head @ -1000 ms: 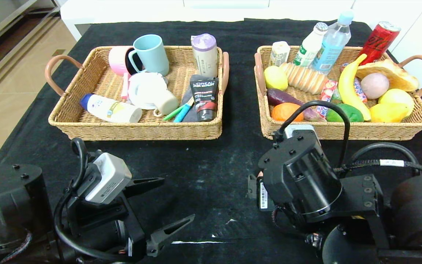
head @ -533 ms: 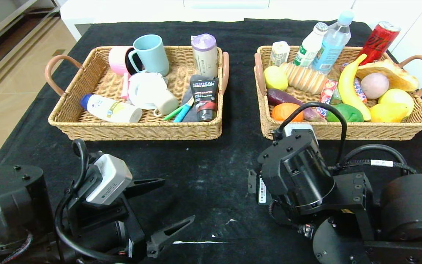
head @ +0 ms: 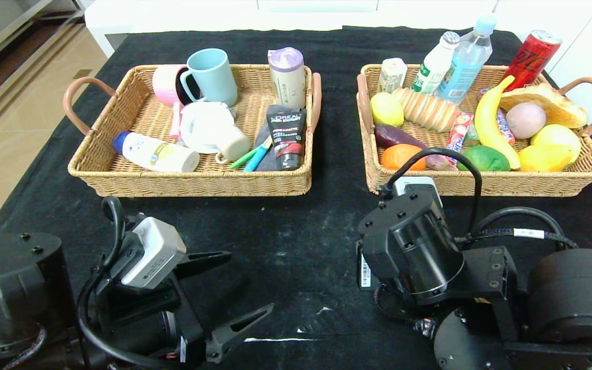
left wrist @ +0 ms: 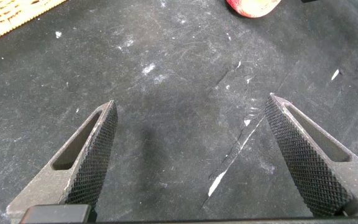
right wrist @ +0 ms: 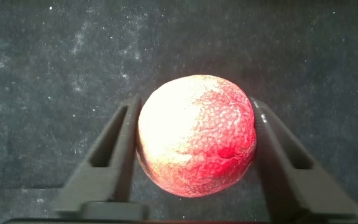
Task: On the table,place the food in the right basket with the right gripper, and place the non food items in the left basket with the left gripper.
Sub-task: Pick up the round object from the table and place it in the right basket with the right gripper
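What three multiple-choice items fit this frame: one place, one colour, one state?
1. Where is the peach?
A. In the right basket
B. Between the right hand's fingers, over the table
C. In the left basket

2. What colour is the cap of the white bottle lying in the left basket?
A. Red
B. Green
C. Blue

3. What state is the left hand in?
A. Open, empty
B. Shut on a mug
C. Shut on a banana

Key:
1 B: the right wrist view shows the peach flanked by the right hand over the table.
2 C: the white bottle in the left basket has a blue cap.
3 A: the left hand is spread wide, with nothing between its fingers.
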### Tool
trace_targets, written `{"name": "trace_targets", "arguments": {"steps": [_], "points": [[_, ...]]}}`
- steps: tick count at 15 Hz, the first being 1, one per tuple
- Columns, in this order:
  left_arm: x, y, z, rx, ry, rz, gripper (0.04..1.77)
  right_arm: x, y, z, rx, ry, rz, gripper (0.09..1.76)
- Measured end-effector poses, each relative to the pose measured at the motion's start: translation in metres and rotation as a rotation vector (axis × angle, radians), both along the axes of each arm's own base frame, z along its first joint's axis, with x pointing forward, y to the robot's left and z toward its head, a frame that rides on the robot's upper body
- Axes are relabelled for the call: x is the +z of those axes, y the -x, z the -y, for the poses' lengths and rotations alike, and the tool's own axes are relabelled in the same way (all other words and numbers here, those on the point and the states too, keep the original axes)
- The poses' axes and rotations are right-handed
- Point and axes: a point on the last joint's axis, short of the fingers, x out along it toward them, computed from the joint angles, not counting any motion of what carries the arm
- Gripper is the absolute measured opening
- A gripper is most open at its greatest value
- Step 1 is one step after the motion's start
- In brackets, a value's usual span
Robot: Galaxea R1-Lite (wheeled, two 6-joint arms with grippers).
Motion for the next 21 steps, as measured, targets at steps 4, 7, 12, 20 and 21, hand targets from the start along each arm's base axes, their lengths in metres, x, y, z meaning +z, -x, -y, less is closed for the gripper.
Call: {"name": "trace_targets", "arguments": {"steps": [4, 7, 12, 20, 21], "points": [[0.0001, 0.0001, 0.0005, -0.005, -0.004, 0.005, 1.72, -0.0014, -0.0007, 0.0, -0.002, 0.003, -0.002, 1.1], [-0.0004, 0.0004, 0.0005, -0.006, -0.008, 0.006, 1.72, -0.0029, -0.0011, -0.0005, -0.003, 0.007, -0.005, 1.1], [-0.001, 0.0002, 0.0007, -0.006, -0.01, 0.003, 1.72, -0.0038, -0.0009, -0.0007, -0.002, 0.01, -0.007, 1.09], [-0.0015, -0.001, 0.0009, -0.003, -0.011, 0.002, 1.72, -0.0008, 0.0033, -0.001, 0.011, 0.005, -0.005, 1.09], [-0.0015, -0.001, 0.0009, -0.003, -0.011, 0.001, 1.72, 0.0016, 0.005, -0.0001, 0.011, 0.003, -0.001, 1.09]]}}
